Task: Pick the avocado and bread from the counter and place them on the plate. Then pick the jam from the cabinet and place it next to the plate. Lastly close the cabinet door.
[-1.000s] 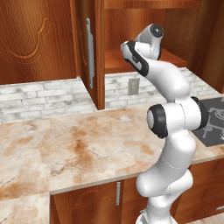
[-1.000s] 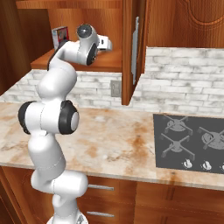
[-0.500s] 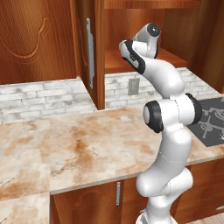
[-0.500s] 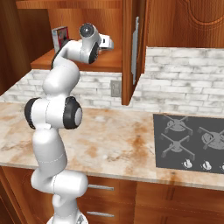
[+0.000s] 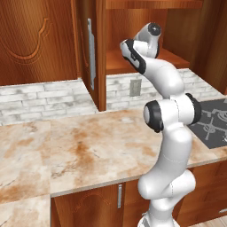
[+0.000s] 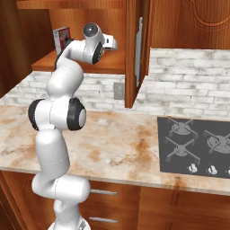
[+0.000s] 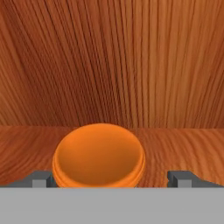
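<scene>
Your hand (image 7: 112, 183) stands wide open, holding nothing, inside the cabinet (image 5: 133, 26) with the orange-lidded jam (image 7: 99, 155) on the shelf (image 7: 183, 146) between its fingertips; you're on the jam pick; ease forward, then close.

An orange domed lid (image 7: 99, 154) is sitting on the cabinet's wooden shelf (image 7: 192, 146) (back panel just behind), while a red-labelled box (image 6: 62, 39) is standing upright at the shelf's far end.

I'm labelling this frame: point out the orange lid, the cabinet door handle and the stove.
orange lid (image 7: 99, 153): hand view, centre of its domed top.
cabinet door handle (image 5: 91, 53): left base view, middle of the bar.
stove (image 6: 194, 146): right base view, dark top.
</scene>
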